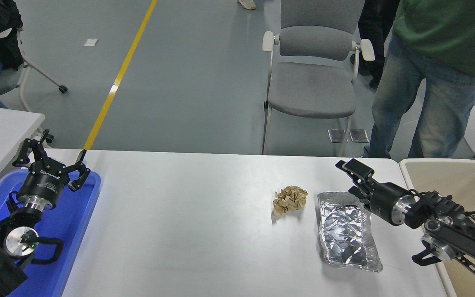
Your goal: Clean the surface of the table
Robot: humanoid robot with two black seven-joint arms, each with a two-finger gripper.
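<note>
The right tool (pixel 353 175) comes in low from the right edge, lying nearly level over the bench's far right part, and it is seen so much from the side that I cannot tell whether it is open or closed; nothing shows in its grip. Just beside it on its near left lies a crumpled silver foil packet (pixel 346 231), flat on the surface, its far right corner close under the tool's body, though contact between them cannot be judged. Just left of the packet's far end sits a small wad of crumpled brown paper (pixel 289 199), apart from the foil by a narrow strip of bare top. Both rest on the bench (pixel 188 231), the wide white-grey top that fills the lower middle of the view. Against its right end stands a cream bin (pixel 460 181), with the right arm passing over its left rim. At the far left the left tool (pixel 50 163) is parked over a blue tray (pixel 74 222), its fingers spread open and holding nothing. Beyond the far edge stands a grey chair (pixel 313 74), and to its right a person (pixel 435 62) in a green top and jeans.
</note>
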